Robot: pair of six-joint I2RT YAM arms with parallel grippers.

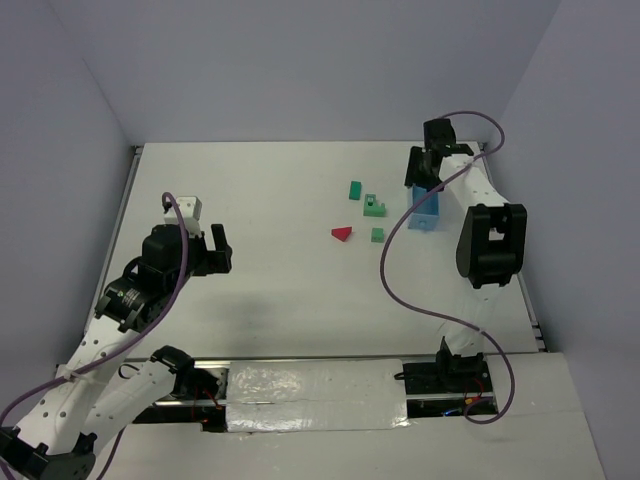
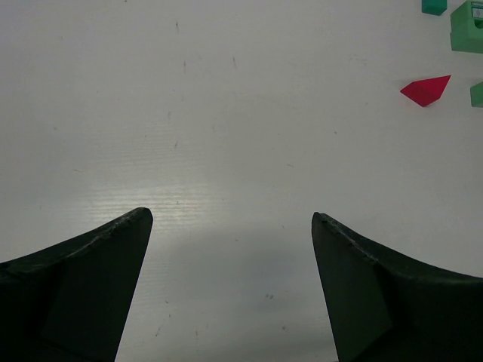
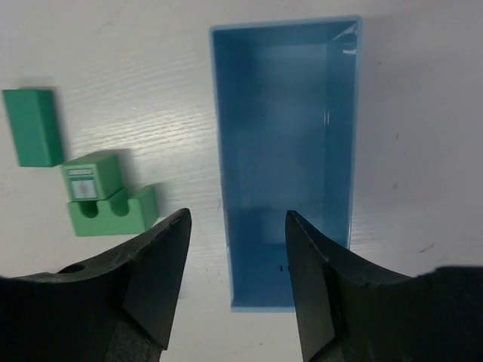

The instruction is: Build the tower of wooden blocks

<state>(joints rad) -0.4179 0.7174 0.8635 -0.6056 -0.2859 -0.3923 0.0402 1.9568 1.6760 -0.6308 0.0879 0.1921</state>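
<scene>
The tower's pieces lie loose right of the table's middle. A green rectangular block lies alone, a small green cube rests on a green notched piece, and another small green block sits by the red triangular piece. My right gripper hangs open over the far end of the empty light blue box, its jaws either side of the box's left wall and holding nothing. My left gripper is wide open over bare table.
The white table has raised edges at left and right. The right arm's white body with black joints and its looping purple cable hang over the right side. Foil tape covers the near edge between the arm bases.
</scene>
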